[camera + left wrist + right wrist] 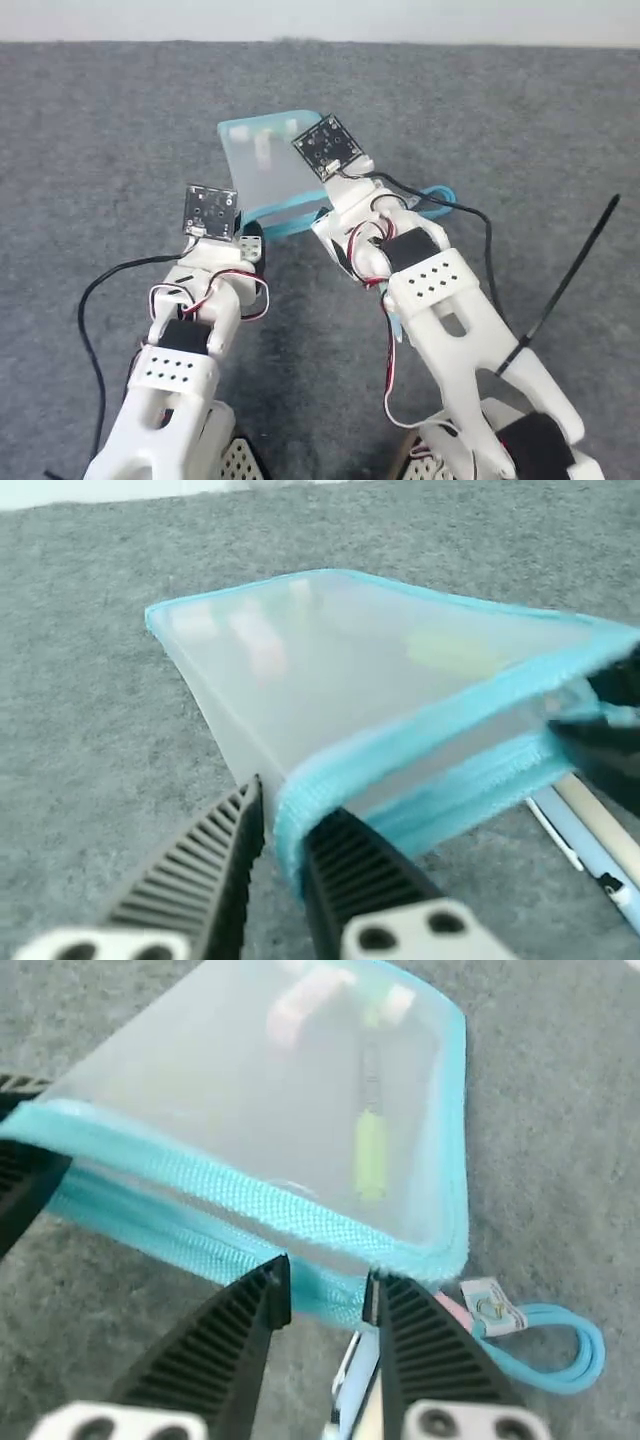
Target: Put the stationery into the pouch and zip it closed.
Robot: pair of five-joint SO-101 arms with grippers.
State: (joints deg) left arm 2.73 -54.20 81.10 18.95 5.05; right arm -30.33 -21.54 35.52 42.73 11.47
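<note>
Pinching the zipper rim of the one translucent pouch (262, 165), the left end effector (282, 830) and the right end effector (325, 1295) each clamped one end, near two pens (590, 850) lying on the grey carpet (100, 120).

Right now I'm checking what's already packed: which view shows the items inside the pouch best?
Right wrist view: a green item and a pink piece show through the clear pouch. Left wrist view gives faint smudges; high view, pale shapes.

Frosted translucent pouch (250, 1110) with turquoise edging, on speckled grey carpet (100, 150).
</note>
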